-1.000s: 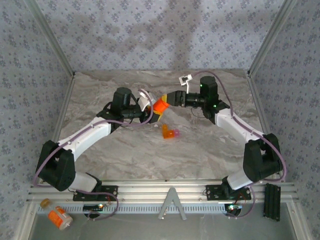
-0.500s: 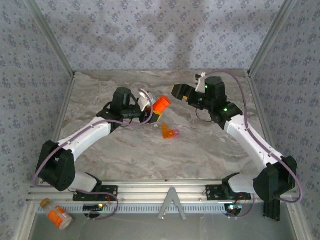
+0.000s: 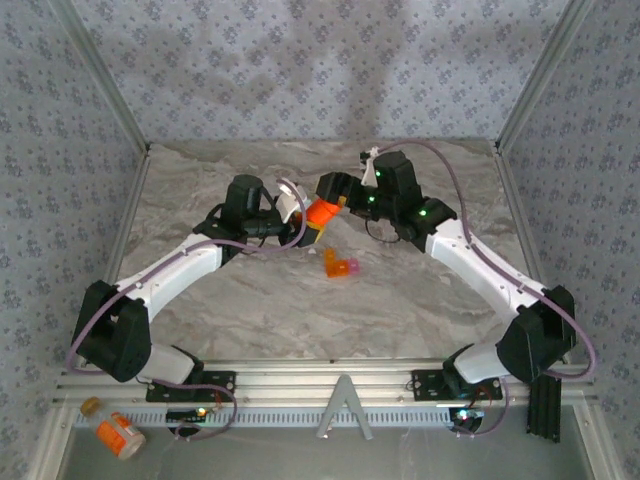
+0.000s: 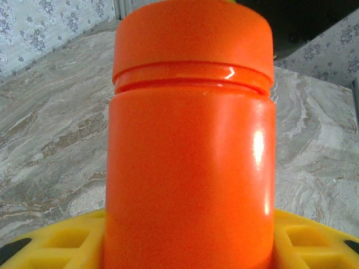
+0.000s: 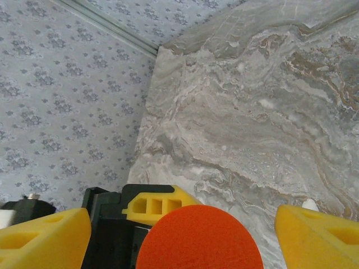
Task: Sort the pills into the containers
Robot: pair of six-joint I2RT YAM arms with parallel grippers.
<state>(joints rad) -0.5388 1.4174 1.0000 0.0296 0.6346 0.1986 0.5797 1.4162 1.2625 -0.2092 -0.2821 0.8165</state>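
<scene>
The left wrist view's lower edge crops the pill bottle.

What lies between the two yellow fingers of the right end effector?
The orange cap of the pill bottle, in the right wrist view, with gaps to both fingers of the right end effector.

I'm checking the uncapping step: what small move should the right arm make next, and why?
Probably close the right gripper on the orange cap. Its jaws stand open either side of the cap, not touching, while the left gripper holds the orange pill bottle capped, so it cannot be filled yet.
</scene>
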